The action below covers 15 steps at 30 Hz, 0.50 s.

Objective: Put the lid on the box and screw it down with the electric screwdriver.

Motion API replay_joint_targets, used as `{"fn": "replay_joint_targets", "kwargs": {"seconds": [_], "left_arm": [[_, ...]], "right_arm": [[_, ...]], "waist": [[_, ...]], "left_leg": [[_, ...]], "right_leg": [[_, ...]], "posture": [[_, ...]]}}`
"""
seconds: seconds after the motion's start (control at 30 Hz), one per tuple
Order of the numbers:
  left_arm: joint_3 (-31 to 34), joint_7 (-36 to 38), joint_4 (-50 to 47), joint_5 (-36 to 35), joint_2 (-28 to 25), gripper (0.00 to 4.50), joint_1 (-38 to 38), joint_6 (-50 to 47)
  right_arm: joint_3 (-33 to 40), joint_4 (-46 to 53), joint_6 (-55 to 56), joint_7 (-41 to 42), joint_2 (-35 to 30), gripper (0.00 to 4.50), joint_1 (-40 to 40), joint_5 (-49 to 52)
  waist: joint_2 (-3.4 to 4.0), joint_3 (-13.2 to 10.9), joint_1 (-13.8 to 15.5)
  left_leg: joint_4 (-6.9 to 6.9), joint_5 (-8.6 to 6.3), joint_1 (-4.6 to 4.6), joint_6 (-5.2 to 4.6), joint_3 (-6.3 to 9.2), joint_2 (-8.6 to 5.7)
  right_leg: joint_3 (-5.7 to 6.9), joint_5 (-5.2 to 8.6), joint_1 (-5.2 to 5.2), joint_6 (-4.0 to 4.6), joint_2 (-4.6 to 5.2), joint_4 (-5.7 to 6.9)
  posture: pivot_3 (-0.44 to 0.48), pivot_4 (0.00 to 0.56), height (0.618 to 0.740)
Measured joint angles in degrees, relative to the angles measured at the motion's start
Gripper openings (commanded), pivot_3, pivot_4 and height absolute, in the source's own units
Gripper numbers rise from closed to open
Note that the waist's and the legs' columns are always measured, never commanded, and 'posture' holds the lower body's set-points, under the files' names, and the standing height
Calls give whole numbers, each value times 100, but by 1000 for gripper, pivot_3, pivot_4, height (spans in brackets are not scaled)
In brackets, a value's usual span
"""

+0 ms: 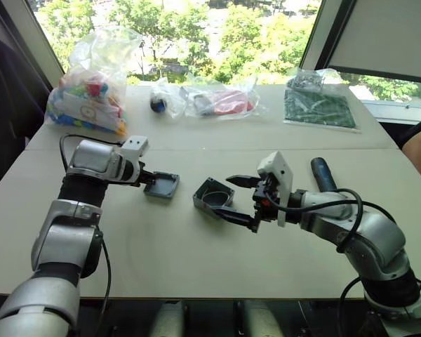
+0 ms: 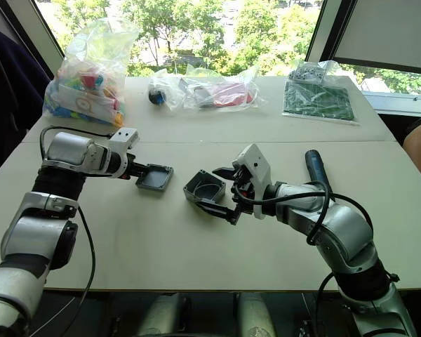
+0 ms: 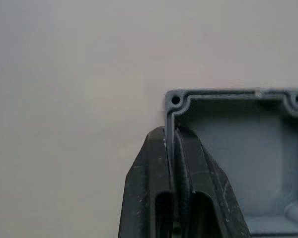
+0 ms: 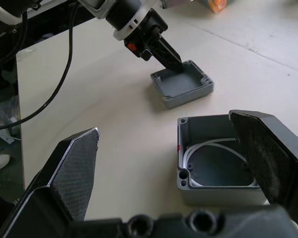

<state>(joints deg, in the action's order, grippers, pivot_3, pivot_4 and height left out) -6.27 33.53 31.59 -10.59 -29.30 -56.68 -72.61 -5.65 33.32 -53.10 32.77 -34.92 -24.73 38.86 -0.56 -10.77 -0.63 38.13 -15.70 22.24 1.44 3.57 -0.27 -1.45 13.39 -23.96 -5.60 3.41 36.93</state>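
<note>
Pale beige table [image 1: 196, 260], a seam running across it between the near and far halves. On the near half: the lid [image 1: 162, 185] hollow side up, the box [image 1: 212, 196] just beside it, open with a pale wire loop inside, and the electric screwdriver [image 1: 322, 173] further toward the right edge. Along the far half: a clear bag of colourful toys [image 1: 91, 88] at left, a small bag with a dark ball [image 1: 158, 103], a bag with red and dark parts [image 1: 221, 100], and a bag of green parts [image 1: 319, 105] at right.

Right tool [image 4: 169, 163] gapes beside box [image 4: 213, 168]; left tool [image 4: 164, 52] pinches lid [image 4: 184, 89]
</note>
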Motion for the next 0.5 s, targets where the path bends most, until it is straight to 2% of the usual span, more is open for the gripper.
{"fn": "replay_joint_targets", "kwargs": {"seconds": [0.23,0.4,0.5], "left_arm": [[849,-629,-233,-26,321,56,303,49],[1354,-985,-764,-143,456,56,651,55],[1694,-1080,-1260,-289,466,56,804,205]], "right_arm": [[361,-339,-164,187,8,4500,-371,278],[638,-865,-233,240,295,4500,-460,645],[750,-1562,-313,214,572,4500,-919,763]], "waist": [[7,4,12],[1,-1,-19],[-13,-14,-48]], "left_leg": [[-23,-1,-69,0,7,-1],[-26,-1,-67,1,3,0],[-26,1,-35,3,2,5]], "right_leg": [[10,3,87,-4,6,-54],[8,1,85,-5,8,-62],[7,-4,47,-1,3,-60]], "posture": [[0,150,740],[0,150,740],[0,150,740]]}}
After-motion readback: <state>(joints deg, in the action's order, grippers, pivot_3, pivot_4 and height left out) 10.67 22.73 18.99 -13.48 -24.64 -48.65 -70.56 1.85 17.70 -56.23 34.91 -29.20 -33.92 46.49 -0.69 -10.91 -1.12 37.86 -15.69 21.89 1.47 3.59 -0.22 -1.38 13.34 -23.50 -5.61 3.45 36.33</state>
